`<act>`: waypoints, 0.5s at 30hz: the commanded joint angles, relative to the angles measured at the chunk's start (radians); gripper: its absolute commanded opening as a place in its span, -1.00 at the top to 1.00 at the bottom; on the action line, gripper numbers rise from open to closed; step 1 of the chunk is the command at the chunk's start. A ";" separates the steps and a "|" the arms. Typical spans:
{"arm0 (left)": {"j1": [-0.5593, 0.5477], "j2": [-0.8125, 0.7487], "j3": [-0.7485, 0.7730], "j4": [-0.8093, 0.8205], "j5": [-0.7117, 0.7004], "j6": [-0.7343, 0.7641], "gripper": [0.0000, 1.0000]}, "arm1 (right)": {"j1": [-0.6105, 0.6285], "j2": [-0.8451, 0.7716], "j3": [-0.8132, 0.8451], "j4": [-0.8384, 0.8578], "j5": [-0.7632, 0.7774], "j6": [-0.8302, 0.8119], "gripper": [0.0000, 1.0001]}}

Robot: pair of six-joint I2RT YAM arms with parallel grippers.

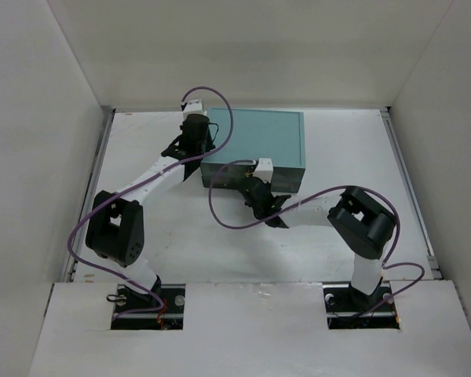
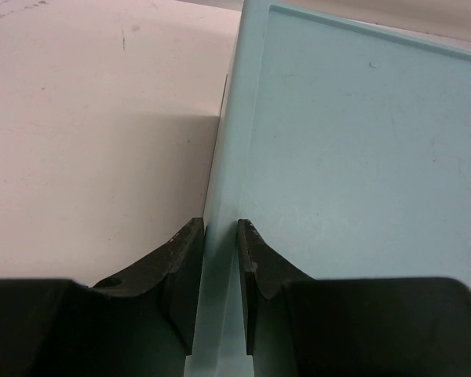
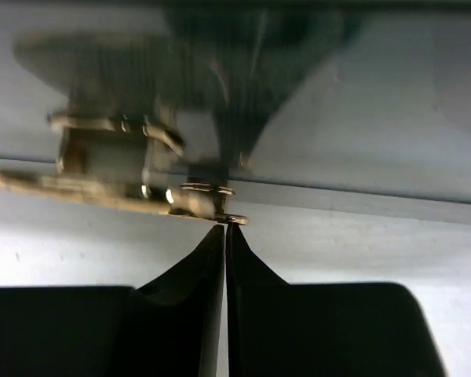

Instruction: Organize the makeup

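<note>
None of the makeup shows in any view. The big teal drawer box (image 1: pixel 259 137) stands at the back middle of the table. My left gripper (image 1: pixel 200 149) is at its left side. In the left wrist view (image 2: pixel 220 228) the jaws are closed on the box's thin left edge (image 2: pixel 224 157), one finger outside and one on top. My right gripper (image 1: pixel 255 187) is at the box's front face (image 3: pixel 392 118). There its jaws (image 3: pixel 225 229) are shut, with the tips right under a brass latch (image 3: pixel 125 169). I cannot tell whether they pinch it.
White walls enclose the table on the left, back and right. Purple cables loop from both arms over the table in front of the box. A white shelf (image 1: pixel 251 330) covers the near edge round the arm bases.
</note>
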 commanded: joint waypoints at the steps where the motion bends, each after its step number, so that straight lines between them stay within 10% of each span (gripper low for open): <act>1: -0.048 0.060 -0.056 -0.242 0.089 0.011 0.84 | -0.016 0.036 0.035 0.189 0.070 -0.062 0.74; 9: -0.050 0.068 -0.054 -0.243 0.088 0.013 0.84 | 0.003 0.067 0.011 0.347 0.099 -0.237 0.27; 12: -0.047 0.063 -0.053 -0.243 0.086 0.013 0.84 | 0.035 0.013 -0.006 0.233 0.008 -0.212 -0.81; 15: -0.044 0.057 -0.054 -0.243 0.085 0.013 0.84 | 0.059 -0.034 0.021 -0.012 -0.109 -0.095 -1.00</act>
